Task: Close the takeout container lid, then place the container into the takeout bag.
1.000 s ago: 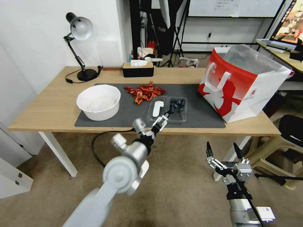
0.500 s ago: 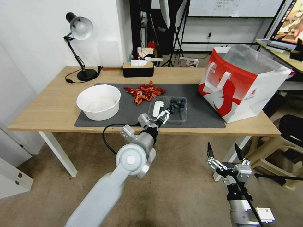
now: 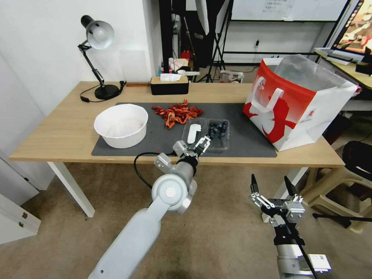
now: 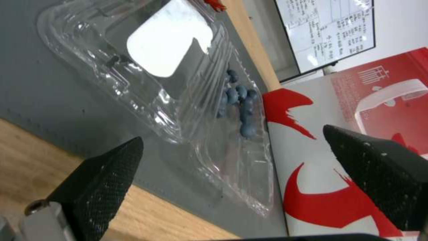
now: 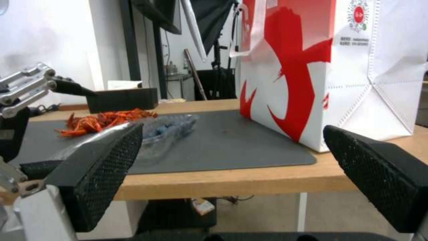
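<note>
Reaching forward: my left claw (image 3: 195, 145) hangs at the near edge of the worktop (image 3: 54, 135), its 2 fingers spread apart with nothing between them.
Left claw placement: its tips sit just short of the takeout container's near side, not touching it as far as the head view lets me judge.
Takeout container (image 3: 217, 133): lies open and flat on the dark grey mat (image 3: 248, 143), near the mat's front edge, between the white bowl (image 3: 121, 125) and the takeout bag (image 3: 290, 104).
Contents: a small cluster of dark blueberries (image 4: 240, 103) rests in the half nearer the bag.
Lid (image 3: 193, 133): folded out flat on the mat on the bowl side, its white oblong sticker (image 4: 169, 42) facing up.
Takeout bag placement: stands upright at the right end of the mat, mouth open, clear liner (image 3: 306, 71) rising above the rim, white loop handle (image 3: 267, 99) against the red print.
Right claw (image 3: 271, 190): held in front of the worktop and a little above its level, well apart from the container, fingers spread wide and empty.
Other things: a heap of red crayfish (image 3: 177, 112) lies on the mat behind the container; a black desk lamp (image 3: 97, 58) and a tissue box (image 3: 169, 85) stand along the back of the worktop.
</note>
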Controlling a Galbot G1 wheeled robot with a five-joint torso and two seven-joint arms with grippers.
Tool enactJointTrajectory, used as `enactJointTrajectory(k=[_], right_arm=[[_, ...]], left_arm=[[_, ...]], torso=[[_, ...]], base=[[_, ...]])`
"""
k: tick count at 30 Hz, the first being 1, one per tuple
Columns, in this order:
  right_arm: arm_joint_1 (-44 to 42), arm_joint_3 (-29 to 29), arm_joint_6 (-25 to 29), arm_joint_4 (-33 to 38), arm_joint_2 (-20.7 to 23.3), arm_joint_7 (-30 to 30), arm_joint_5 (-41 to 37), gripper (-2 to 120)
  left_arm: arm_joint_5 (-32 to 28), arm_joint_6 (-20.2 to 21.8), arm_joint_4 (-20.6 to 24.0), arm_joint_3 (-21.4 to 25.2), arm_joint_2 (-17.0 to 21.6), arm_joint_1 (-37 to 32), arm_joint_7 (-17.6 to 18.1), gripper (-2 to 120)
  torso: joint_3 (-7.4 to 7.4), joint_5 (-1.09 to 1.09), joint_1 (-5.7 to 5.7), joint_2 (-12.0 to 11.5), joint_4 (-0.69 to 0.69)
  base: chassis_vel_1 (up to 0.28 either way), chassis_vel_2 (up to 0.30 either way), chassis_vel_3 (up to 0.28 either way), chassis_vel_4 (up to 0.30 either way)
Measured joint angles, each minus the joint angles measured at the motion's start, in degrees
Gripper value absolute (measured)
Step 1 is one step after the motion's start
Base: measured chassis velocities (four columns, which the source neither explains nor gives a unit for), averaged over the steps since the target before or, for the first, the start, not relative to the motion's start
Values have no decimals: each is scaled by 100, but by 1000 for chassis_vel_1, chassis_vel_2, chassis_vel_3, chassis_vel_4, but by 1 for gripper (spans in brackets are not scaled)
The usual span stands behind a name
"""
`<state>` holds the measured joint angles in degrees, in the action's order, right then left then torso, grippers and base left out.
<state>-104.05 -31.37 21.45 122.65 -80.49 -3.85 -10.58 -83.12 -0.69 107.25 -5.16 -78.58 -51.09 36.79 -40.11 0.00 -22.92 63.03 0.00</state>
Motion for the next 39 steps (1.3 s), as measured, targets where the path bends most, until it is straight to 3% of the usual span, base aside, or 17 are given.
enactJointTrajectory(k=[24,39], right_arm=[[14,-53,33,-54,61,-7,-67,100],[22,-7,13,-50,48,-18,-24,100]], left_arm=[[10,-103,-407,2,-83,222,-21,100],[-22,-333,-410,69,-50,166,-185,100]], torso=[[2,-1,1,1,-2],[-1,0,0,0,1]], base=[[0,0,0,0],[0,0,0,0]])
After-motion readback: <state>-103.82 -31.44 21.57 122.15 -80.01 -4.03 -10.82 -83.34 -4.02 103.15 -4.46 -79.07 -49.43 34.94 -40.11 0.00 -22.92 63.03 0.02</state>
